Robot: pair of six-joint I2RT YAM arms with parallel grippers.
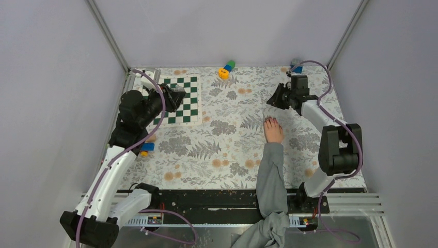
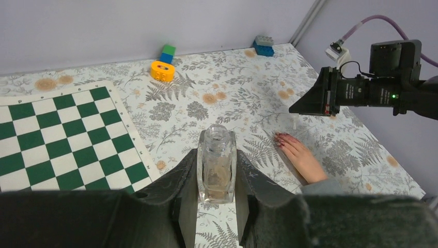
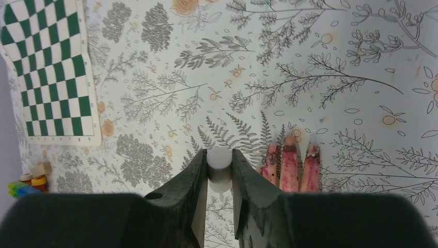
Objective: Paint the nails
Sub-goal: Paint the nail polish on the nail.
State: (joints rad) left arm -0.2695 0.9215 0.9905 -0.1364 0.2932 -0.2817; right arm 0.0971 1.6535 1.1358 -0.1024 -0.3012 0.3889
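Observation:
A bare hand (image 1: 272, 130) in a grey sleeve (image 1: 271, 175) lies flat on the floral tablecloth, fingers pointing away. Its nails (image 2: 281, 138) are dark red, and red paint is smeared along three fingers (image 3: 290, 166). My right gripper (image 3: 219, 155) is shut on a white brush cap (image 3: 219, 163), held just left of the fingertips, with a small brush tip hanging below. In the top view that right gripper (image 1: 274, 100) hovers just beyond the hand. My left gripper (image 2: 217, 155) is shut on an uncapped clear glass polish bottle (image 2: 217, 168), over the checkered mat's right edge (image 1: 178, 97).
A green-and-white checkered mat (image 1: 182, 106) lies at the back left. Stacked yellow, blue and green blocks (image 1: 226, 68) sit at the back edge, and a blue block (image 1: 296, 67) sits in the back right corner. Another blue-and-yellow block (image 1: 147, 148) lies by the left arm.

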